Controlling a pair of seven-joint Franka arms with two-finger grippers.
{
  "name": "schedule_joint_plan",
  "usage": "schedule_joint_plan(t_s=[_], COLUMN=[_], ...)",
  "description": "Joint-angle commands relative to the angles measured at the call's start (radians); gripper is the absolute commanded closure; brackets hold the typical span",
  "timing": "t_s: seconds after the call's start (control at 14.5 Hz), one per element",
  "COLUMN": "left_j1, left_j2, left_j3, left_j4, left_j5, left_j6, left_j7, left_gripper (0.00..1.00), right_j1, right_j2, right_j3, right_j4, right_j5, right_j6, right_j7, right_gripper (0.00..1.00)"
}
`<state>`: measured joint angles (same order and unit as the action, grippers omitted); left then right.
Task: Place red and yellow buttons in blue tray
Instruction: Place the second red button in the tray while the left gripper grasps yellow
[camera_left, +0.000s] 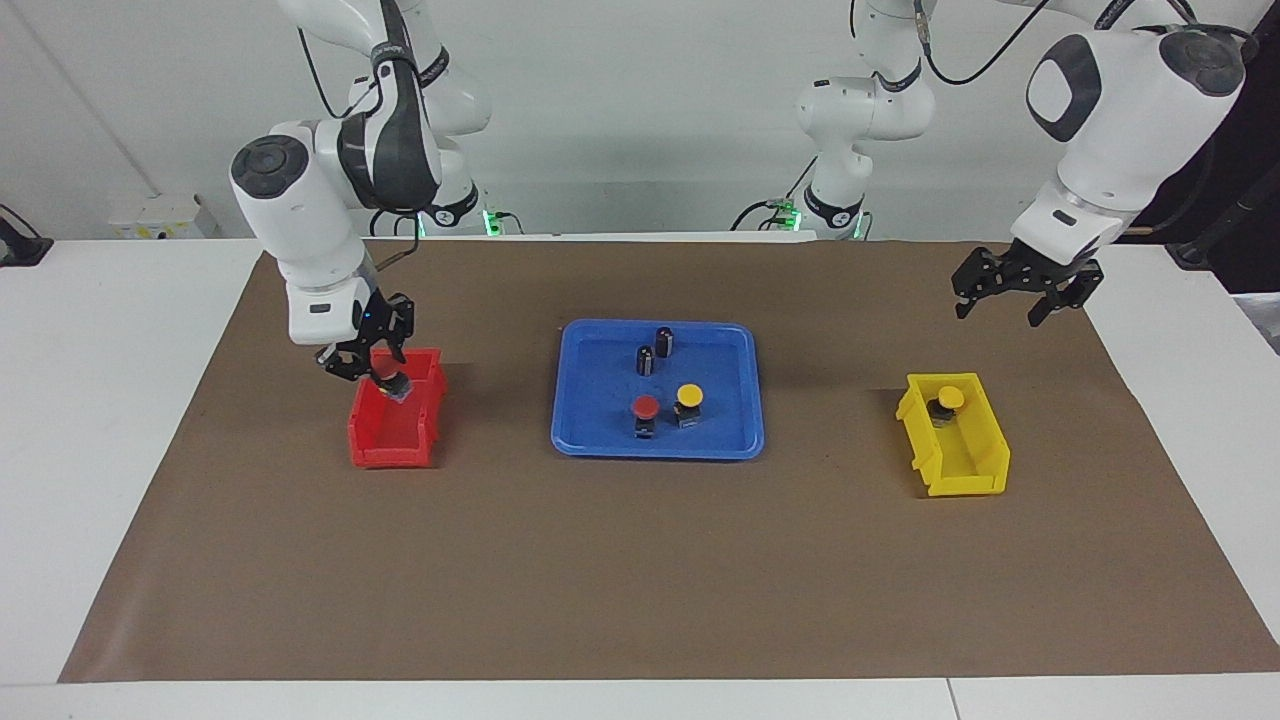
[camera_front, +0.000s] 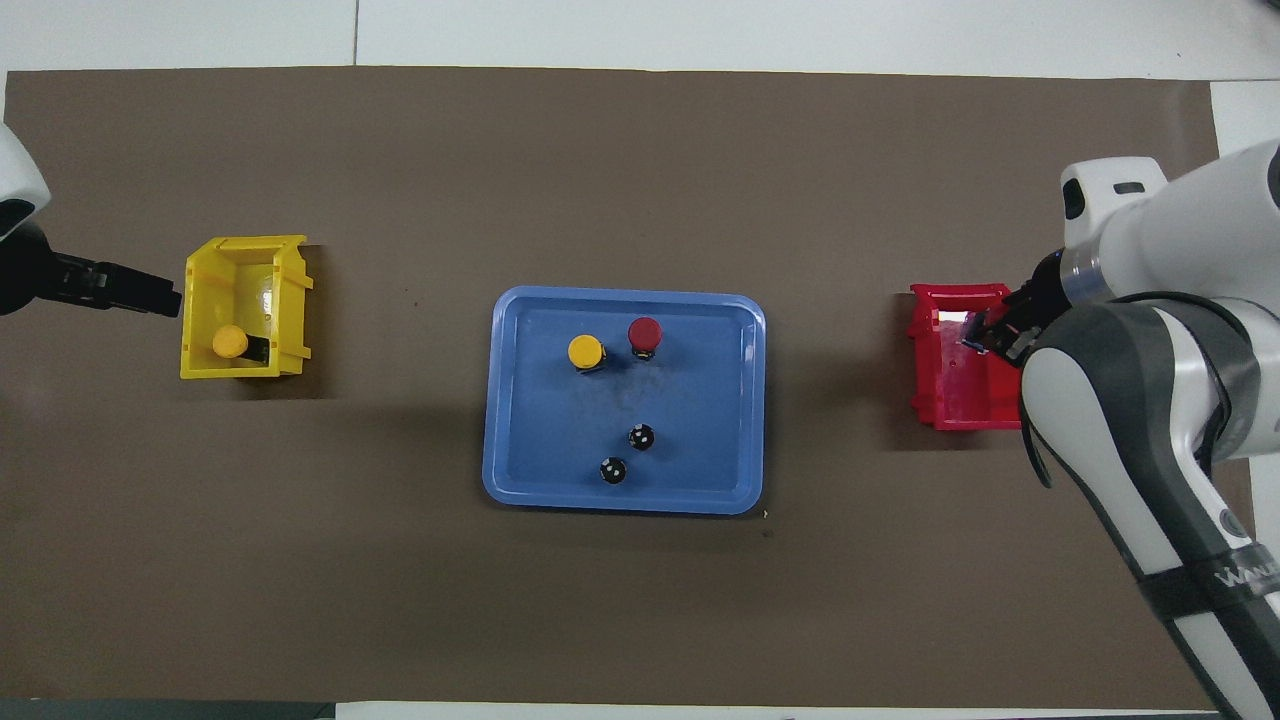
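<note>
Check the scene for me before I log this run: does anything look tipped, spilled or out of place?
Nothing is spilled or damaged. One yellow button stands upright in the yellow bin; those in the blue tray stand upright too. The right gripper is above the red bin. The left gripper moves, open, over the table.

light: bright, even, overhead | shadows: soft, short beside bins | focus: sharp | glare: slight

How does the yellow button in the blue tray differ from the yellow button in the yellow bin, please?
The yellow button in the blue tray stands upright beside a red button; the yellow button in the yellow bin also stands upright, alone. The first is already placed; the second is not. Both have yellow caps on black bases.
</note>
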<state>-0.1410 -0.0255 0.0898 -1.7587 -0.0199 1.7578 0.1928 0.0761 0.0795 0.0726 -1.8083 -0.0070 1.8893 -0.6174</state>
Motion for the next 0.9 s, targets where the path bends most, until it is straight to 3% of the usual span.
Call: schedule_joint_plan(t_s=[0.0,0.07,0.21,0.41,0.69,0.83], left_j1=[0.012,0.014,0.014,0.029,0.049,0.051], left_j2=[-0.001,0.003,0.022,0.064,0.082,0.096], left_j3=[-0.008,-0.008,-0.008,-0.008,-0.008,-0.008], left_j4=[-0.097,-0.137,-0.215,-0.266,-0.366,-0.367], left_j5=[0.0,0.0,0.0,0.0,0.001,0.0], left_j6=[0.112,0.159,0.274,0.373,0.532,0.539], left_j7=[0.007,0.007,0.008,0.008,0.01,0.008], left_gripper=[0.0,0.01,0.11,0.27,0.28,0.29], right_j1=[0.108,0.164,0.243,0.278,0.323,0.33], right_j2=[0.098,0.106,0.132,0.167,0.192,0.197], right_j3=[0.004,0.004,0.004,0.004,0.004,0.004], right_j4=[0.118,0.11,0.109,0.095,-0.002,-0.031], right_j5=[0.03,0.045,0.047,0.047,0.044,0.041], right_j6=[0.011,0.067,0.126,0.183,0.301,0.336], right_j7=[0.3,0.42,0.565,0.582,0.585,0.585], right_gripper=[0.84,0.87,0.87,0.87,0.86,0.86])
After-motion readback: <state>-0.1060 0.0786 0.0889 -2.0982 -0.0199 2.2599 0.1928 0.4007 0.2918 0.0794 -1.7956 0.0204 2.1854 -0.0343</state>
